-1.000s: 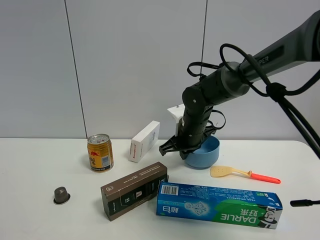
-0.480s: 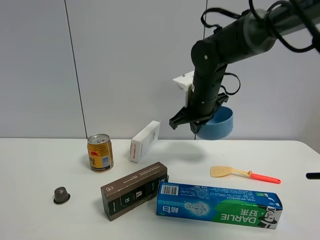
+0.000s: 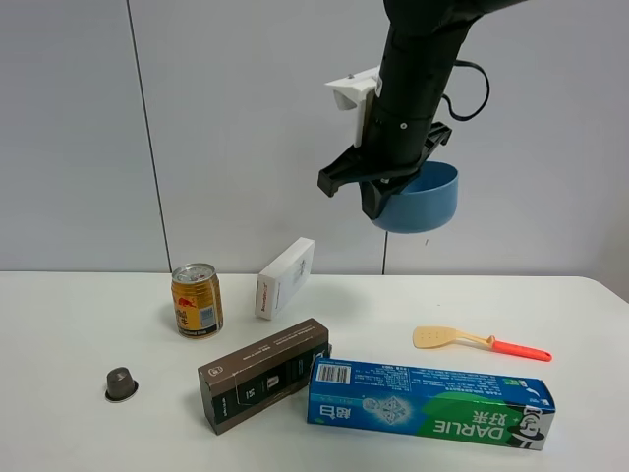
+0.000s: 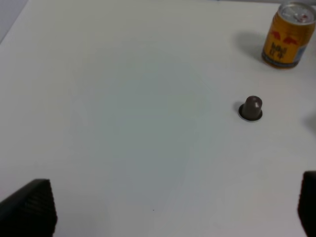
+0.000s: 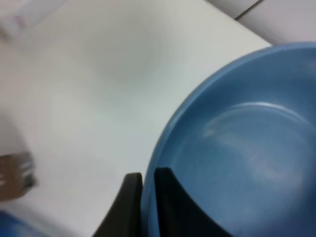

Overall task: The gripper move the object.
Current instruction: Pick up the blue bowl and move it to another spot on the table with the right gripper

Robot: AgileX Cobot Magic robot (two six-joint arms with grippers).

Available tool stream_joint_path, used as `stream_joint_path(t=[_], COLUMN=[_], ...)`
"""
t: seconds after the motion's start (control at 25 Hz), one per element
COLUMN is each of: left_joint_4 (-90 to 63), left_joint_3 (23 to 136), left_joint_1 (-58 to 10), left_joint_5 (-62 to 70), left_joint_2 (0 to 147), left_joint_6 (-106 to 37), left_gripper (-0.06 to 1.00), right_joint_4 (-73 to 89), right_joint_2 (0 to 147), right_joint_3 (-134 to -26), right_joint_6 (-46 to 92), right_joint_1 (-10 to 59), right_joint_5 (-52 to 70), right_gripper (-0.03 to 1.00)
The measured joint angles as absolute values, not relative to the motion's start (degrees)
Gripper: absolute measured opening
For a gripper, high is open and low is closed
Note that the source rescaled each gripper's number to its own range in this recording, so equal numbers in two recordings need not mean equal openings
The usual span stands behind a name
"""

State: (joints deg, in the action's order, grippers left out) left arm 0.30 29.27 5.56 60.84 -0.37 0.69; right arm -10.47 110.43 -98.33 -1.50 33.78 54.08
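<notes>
The blue bowl (image 3: 423, 200) hangs high above the table, in front of the back wall, held by its rim. My right gripper (image 3: 378, 205) is shut on that rim; the right wrist view shows its two black fingers (image 5: 165, 197) pinching the bowl's edge (image 5: 237, 148), one inside and one outside. The dark arm with its white bracket (image 3: 352, 93) comes down from the top. My left gripper (image 4: 163, 217) shows only as two black fingertips (image 4: 29, 207) far apart, open and empty, over bare table.
On the white table (image 3: 69, 324) stand a gold drink can (image 3: 197, 300), a white box (image 3: 285, 277), a brown box (image 3: 263, 373), a blue-green toothpaste box (image 3: 430, 403), a yellow spatula with a red handle (image 3: 480, 342) and a small dark capsule (image 3: 121, 383).
My right gripper has lifted the blue bowl from the table beside the spatula up to well above the table. The other objects have not moved.
</notes>
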Motion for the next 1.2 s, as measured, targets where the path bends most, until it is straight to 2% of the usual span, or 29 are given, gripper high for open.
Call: stream_joint_path(t=[0.64,0.88,1.2], left_joint_4=[0.3,0.3,0.3], left_joint_3=[29.3,29.3,29.3], left_joint_1=[5.6,5.6,5.6], left_joint_5=[60.8,60.8,60.8], left_joint_2=[-0.4,-0.4,-0.4], left_joint_6=[0.7,0.7,0.7], left_gripper=[1.00,1.00,1.00], right_joint_4=[-1.2,1.9,2.5], right_joint_2=[104.3,104.3,110.3], right_joint_3=[-98.3,-98.3,-98.3], right_joint_6=[3.8,7.7,8.8], right_joint_1=[47.6,52.1,53.3], right_joint_5=[58.6,55.6,47.6], right_gripper=[0.00,0.00,0.00])
